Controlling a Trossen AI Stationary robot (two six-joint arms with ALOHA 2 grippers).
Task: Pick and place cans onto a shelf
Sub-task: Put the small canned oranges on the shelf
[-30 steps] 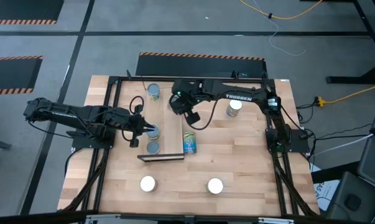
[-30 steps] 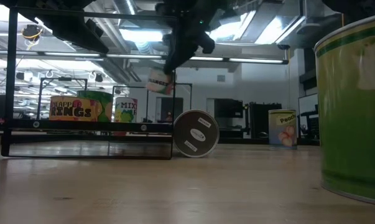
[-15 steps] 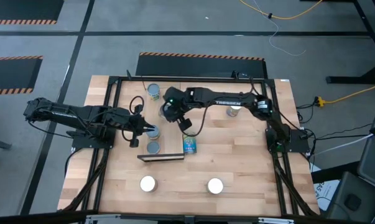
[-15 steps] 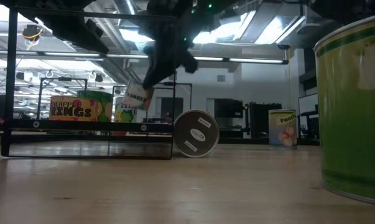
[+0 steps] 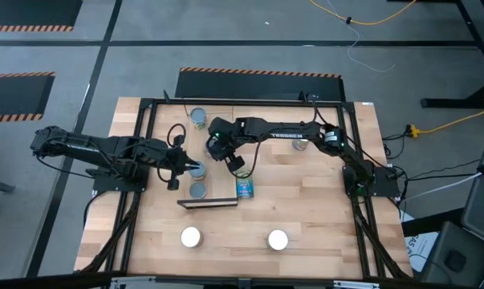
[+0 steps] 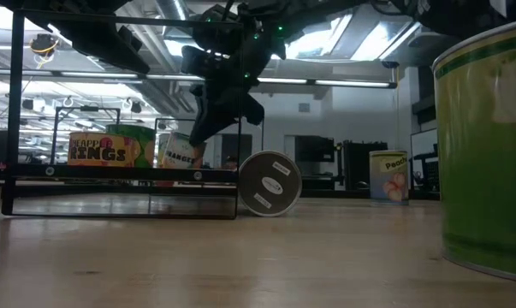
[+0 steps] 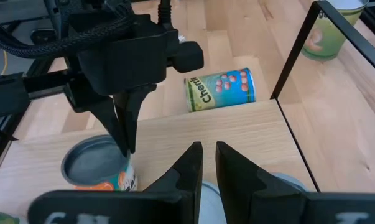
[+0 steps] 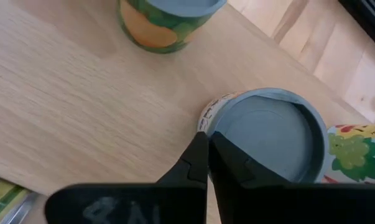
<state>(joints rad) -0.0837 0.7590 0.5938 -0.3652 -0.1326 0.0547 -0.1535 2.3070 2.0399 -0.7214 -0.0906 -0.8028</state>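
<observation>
The shelf [image 5: 223, 164] is a light-wood plank at mid-table with several cans on it. My right gripper [image 5: 217, 150] is shut on an orange-labelled can [image 6: 180, 152] with a grey top [image 8: 271, 134], low over the shelf. My left gripper [image 7: 203, 163] is by a second can [image 5: 197, 169] on the shelf's left side. Its fingers stand a narrow gap apart over that can's rim [image 7: 287, 184]. A blue-and-yellow can [image 7: 219, 89] lies on its side beside the shelf. My right gripper pinches the rim [image 8: 207, 122] of the orange can's top between its two fingers [image 7: 126, 124], slanting down from above. The can hangs tilted below them, its bottom level with the shelf top; whether it rests there I cannot tell. My left gripper: whether its fingers touch the can below them I cannot tell.
More cans stand on the shelf at its far end [image 5: 197, 118] and near end [image 5: 197, 190]. Two white-topped cans [image 5: 191, 237] [image 5: 278, 239] stand near the table's front edge, and one [image 5: 303, 141] is under the right arm. A green can [image 6: 489, 145] looms close in the low view.
My right gripper has come down and toward the table's left with the orange can. The can has sunk from well above the shelf to the shelf's top, staying tilted in the shut fingers.
</observation>
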